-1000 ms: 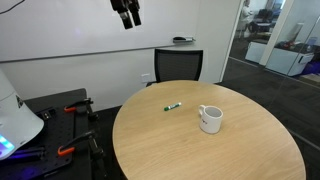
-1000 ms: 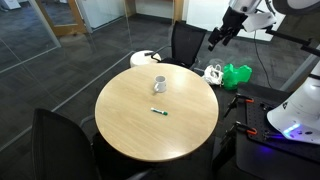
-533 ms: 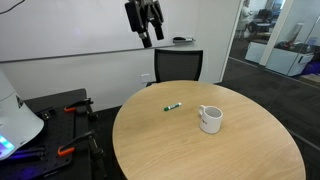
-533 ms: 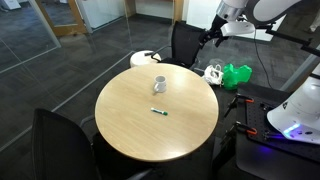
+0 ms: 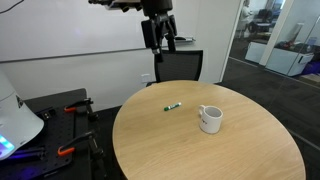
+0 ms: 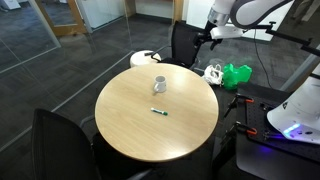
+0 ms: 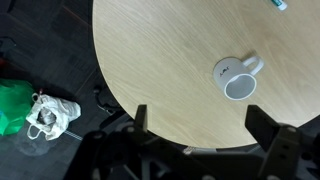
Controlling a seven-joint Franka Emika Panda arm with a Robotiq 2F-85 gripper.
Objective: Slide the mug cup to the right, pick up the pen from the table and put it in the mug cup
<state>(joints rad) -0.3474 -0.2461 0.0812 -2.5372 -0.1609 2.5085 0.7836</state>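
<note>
Mug cup (image 5: 210, 119) and pen (image 5: 173, 105), one each, sit apart on the table (image 5: 190, 152).

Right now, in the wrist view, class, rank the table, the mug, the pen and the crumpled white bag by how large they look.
1. table, largest by far.
2. mug cup and white bag look about alike. The bag lies on the floor, farther off, so they are unranked.
3. pen, cut off at the top edge.
</note>
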